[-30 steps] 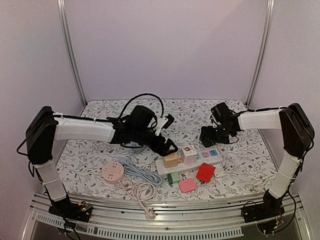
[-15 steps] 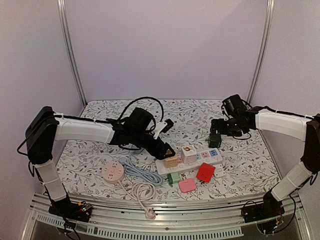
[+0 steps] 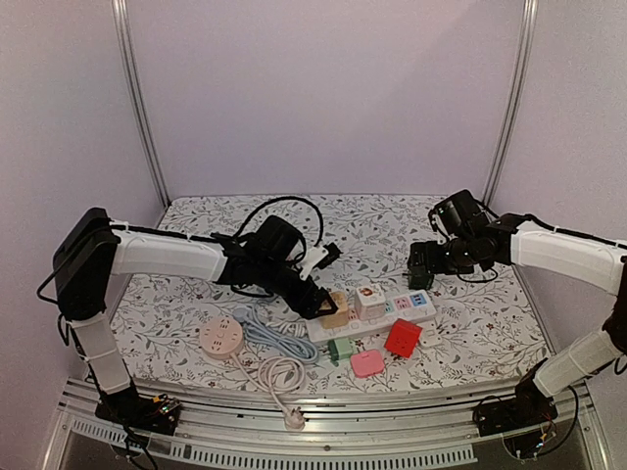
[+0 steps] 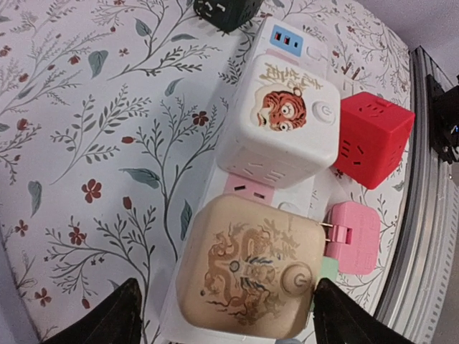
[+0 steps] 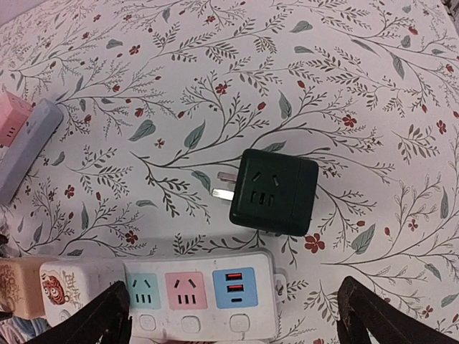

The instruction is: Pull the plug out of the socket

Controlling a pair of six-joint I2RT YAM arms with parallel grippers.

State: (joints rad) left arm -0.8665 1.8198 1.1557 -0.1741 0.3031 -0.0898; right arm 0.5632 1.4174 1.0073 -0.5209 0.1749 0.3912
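Left gripper (image 4: pixel 226 287): the jaws are released and stand apart, one finger (image 4: pixel 122 319) on each side of the tan plug (image 4: pixel 247 276). You can see bare cloth between that finger and the plug; whether the other finger touches it cannot be told. The tan plug sits upright, seated in the strip (image 4: pixel 294 39). At 12 o'clock from it in the left wrist view, a white plug (image 4: pixel 280 122) with a tiger print is seated in the same strip, just beside it. At 3 o'clock a pink plug (image 4: pixel 355 236) lies off the strip, and at 1 o'clock sits a red cube (image 4: pixel 373 140). Right gripper (image 5: pixel 233 287): the jaws are spread wide and hold nothing. In its view a dark green cube (image 5: pixel 274 191) lies on its side on the table (image 5: pixel 323 86), prongs toward 9 o'clock, near the strip's end but apart from it.
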